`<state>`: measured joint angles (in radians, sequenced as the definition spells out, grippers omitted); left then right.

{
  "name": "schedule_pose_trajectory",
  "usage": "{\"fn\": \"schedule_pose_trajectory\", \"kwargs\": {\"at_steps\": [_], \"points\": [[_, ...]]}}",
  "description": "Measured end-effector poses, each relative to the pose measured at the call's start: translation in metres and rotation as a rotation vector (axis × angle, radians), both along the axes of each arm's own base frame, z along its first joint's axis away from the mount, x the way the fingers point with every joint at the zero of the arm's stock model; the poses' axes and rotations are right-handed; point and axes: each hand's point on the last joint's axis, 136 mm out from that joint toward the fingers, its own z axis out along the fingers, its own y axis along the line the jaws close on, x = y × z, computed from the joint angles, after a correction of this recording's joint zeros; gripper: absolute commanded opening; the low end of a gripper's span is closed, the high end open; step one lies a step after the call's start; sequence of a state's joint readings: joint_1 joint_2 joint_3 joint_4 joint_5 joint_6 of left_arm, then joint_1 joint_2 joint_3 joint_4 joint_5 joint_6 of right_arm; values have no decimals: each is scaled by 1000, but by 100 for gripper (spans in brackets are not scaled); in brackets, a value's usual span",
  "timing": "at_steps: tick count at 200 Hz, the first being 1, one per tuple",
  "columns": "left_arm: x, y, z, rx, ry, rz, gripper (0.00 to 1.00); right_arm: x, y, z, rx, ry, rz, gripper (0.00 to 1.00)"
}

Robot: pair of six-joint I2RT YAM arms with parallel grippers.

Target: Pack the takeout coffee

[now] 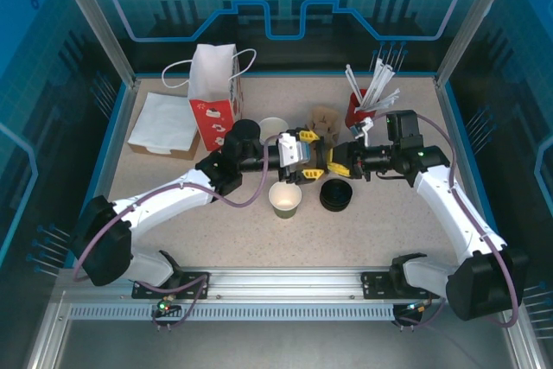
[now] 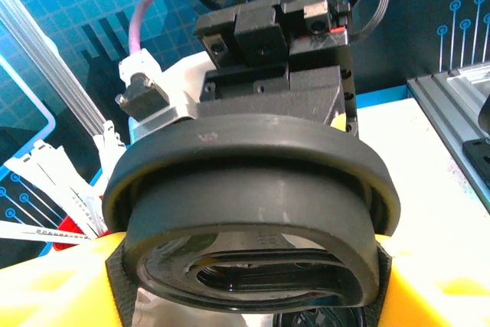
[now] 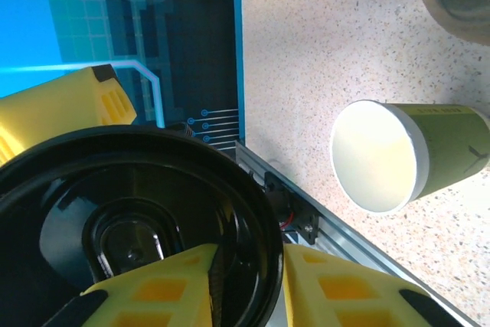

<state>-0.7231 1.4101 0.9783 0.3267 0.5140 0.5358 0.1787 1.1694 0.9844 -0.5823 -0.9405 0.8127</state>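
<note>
The green paper cup (image 1: 285, 200) stands upright and lidless on the table, white inside; it is also at the right of the right wrist view (image 3: 406, 155). Above and behind it, a round black lid (image 1: 314, 158) hangs in the air between the two grippers. My left gripper (image 1: 301, 151) holds it across its width between yellow fingers (image 2: 53, 285), squeezing the lid (image 2: 253, 212) slightly oval. My right gripper (image 1: 333, 160) is letting go of the lid's rim (image 3: 264, 250), opening its yellow fingers (image 3: 344, 289). The two grippers face each other, almost touching.
A stack of black lids (image 1: 336, 195) sits right of the cup. Behind are a stack of white-rimmed cups (image 1: 273, 127), a cardboard carrier (image 1: 325, 118), a red holder of straws (image 1: 359, 105), a red-and-white paper bag (image 1: 214, 84) and napkins (image 1: 164, 123).
</note>
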Motion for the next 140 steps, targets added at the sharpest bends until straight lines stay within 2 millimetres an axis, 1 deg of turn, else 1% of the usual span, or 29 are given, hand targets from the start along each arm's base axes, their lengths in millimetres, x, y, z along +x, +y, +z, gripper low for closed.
{"fn": "schedule_pose_trajectory", "kwargs": {"at_steps": [33, 46, 67, 92, 109, 118, 140], "points": [[-9, 9, -17, 94, 19, -10, 72, 3, -5, -5, -56, -16, -25, 37], [-12, 14, -24, 145, 31, -8, 72, 5, -10, -11, -103, -21, -44, 38], [-17, 25, -29, 221, 31, 3, 71, 8, -20, -19, -200, -39, -75, 37], [-23, 43, -34, 333, 31, 31, 70, 7, -38, -35, -344, -54, -116, 37], [-28, 57, -37, 407, 28, 53, 70, 6, -55, -49, -462, -60, -147, 38], [-30, 64, -38, 442, 30, 64, 70, 6, -63, -53, -514, -69, -162, 41], [-34, 79, -46, 539, 38, 88, 69, 4, -78, -66, -605, -84, -192, 42]]}}
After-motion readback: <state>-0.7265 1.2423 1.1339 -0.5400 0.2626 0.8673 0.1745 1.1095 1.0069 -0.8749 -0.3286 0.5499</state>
